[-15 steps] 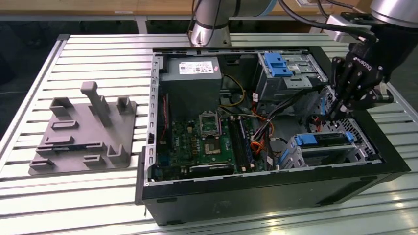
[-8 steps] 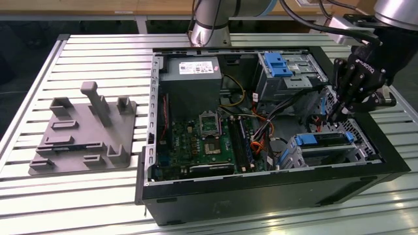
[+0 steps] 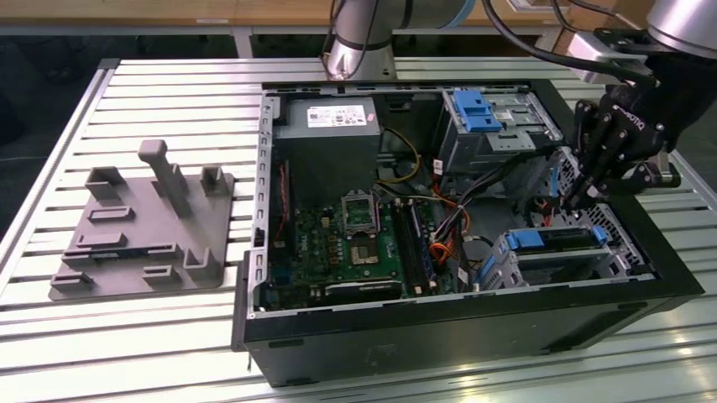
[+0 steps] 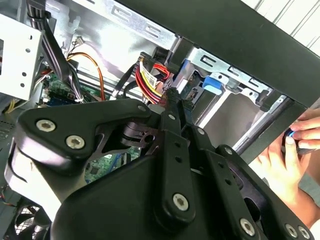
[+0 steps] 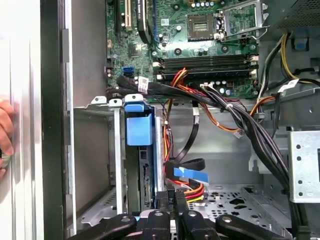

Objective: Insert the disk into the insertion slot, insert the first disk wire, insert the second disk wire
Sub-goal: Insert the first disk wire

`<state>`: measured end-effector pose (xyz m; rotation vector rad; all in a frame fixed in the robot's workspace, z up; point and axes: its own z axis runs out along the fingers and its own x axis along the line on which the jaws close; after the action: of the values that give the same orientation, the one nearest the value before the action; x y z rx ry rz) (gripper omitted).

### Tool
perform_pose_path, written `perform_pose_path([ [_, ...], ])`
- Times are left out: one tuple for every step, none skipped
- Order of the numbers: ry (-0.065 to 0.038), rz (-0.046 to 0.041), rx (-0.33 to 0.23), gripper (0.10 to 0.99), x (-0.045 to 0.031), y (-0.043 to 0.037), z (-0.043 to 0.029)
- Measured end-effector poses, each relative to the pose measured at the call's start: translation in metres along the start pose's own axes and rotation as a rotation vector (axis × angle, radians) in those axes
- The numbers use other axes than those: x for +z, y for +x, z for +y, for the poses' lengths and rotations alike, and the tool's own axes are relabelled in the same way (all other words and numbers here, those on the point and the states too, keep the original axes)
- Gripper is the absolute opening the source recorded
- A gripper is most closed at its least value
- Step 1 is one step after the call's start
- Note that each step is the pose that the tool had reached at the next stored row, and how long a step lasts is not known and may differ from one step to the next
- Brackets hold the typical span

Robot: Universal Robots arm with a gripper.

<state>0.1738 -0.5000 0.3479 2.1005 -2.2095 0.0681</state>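
Blue-railed disk [image 3: 552, 239] is sitting inside its metal cage [image 3: 573, 270], so I am loosening my pincer [image 5: 175, 197] on the red-and-yellow wire [image 5: 195, 189] just beside it, seemingly for plugging in.

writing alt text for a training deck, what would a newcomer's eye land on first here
An open computer case on the slatted table, green motherboard bare. At the exterior view's right the black gripper reaches in beside the disk, whose blue handle sits in the insertion slot. In the first wrist view a person's hand lies just outside the case wall.
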Motion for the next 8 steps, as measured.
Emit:
perform_pose_path([
  [0.001, -0.0001, -0.004, 0.161, 0.0001, 0.0005, 0.0000],
  [0.002, 0.0001, -0.013, 0.161, 0.0001, 0.0006, 0.0000],
  [0.003, 0.0005, -0.023, 0.161, 0.0001, 0.0006, 0.0000],
  [0.005, 0.0009, -0.033, 0.161, 0.0000, 0.0007, 0.0000],
  [0.006, 0.0010, -0.043, 0.161, 0.0000, 0.0008, 0.0000],
  [0.007, 0.0004, -0.050, 0.161, 0.0001, 0.0008, 0.0000],
  [0.008, -0.0016, -0.055, 0.161, 0.0001, 0.0011, 0.0000],
  [0.009, -0.0057, -0.056, 0.161, 0.0004, 0.0022, -0.0001],
])
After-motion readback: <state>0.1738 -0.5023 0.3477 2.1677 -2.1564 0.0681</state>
